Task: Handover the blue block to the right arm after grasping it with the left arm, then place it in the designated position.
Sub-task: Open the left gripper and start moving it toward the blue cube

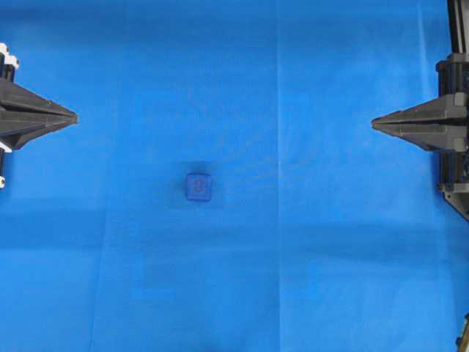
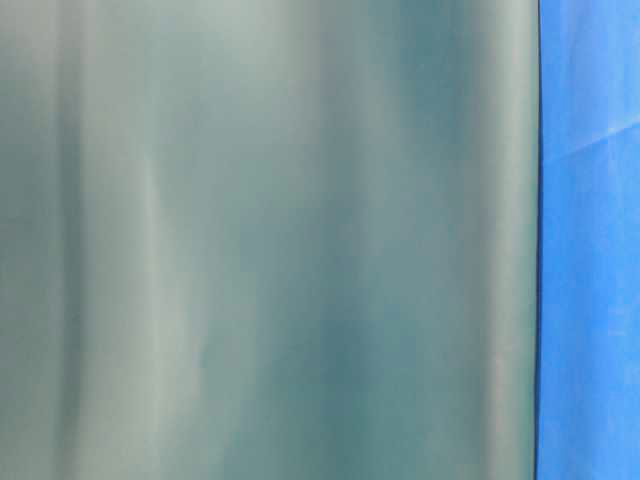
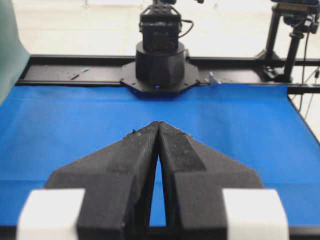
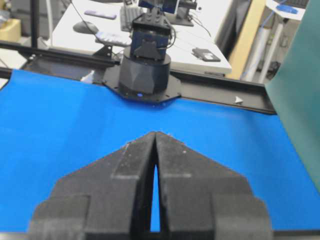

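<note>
Closest to the left wrist camera is the left hand [image 3: 158, 125], black with white corner pieces, its two pointed fingers pressed together and holding nothing. The right hand [image 4: 156, 135], all black, is likewise closed and empty. From overhead, the two hands sit at opposite edges of the tabletop, tips pointing toward each other, well apart.

The blue block [image 1: 198, 187] lies alone on the cloth between them, somewhat nearer the left hand and well away from both.

Likely risks: the block is small and close in color to the cloth, so a reach could land off-center and nudge it away. The fingers must spread before descending, or they will push it. The handover could drop it if one hand lets go early.

A smooth blue cloth [image 1: 330, 257] with faint fold lines covers the tabletop. A dull green sheet [image 2: 270, 240] fills the table-level view. Beyond the far edge are desks with a keyboard [image 4: 134, 16].
</note>
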### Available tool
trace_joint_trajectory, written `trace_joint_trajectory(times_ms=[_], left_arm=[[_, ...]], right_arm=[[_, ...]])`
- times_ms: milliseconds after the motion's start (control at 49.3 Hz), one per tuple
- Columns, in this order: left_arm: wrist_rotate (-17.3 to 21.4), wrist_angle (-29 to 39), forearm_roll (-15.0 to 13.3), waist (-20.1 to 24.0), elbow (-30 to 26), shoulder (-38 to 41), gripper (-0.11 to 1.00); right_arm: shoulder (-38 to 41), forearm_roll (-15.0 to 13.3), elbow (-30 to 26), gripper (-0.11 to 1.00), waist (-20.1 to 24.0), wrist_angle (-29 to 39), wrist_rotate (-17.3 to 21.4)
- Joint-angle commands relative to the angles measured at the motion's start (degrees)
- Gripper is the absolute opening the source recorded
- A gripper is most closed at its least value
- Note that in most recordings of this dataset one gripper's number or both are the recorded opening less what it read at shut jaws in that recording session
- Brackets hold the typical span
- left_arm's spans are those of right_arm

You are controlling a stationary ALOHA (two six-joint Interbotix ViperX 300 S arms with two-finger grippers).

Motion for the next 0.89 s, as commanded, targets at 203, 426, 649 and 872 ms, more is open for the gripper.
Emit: trace_joint_trajectory(times_ms=[203,426,649,872], left_arm=[[-0.7,0.8,0.1,-0.3,-0.6,0.6,0.0],[-0.5,0.7,0.0,-0.4,-0.6,0.3,0.0],[-0.7,0.8,0.1,-1.0,-0.7,0.2,0.01],[-0.7,0.8,0.1,-1.9,-0.6,0.1,0.53]], right_arm=[[0.5,0.1,-2.6,-0.02,-0.4,1.9,0.2],[1.0,0.3,-2.5,-0.02,-0.4,2.5,0.4],[1.3,0.3,-2.5,-0.02,-0.4,2.6,1.8],[1.3,0.4,-2.5,0.35,-0.4,2.4,2.4]])
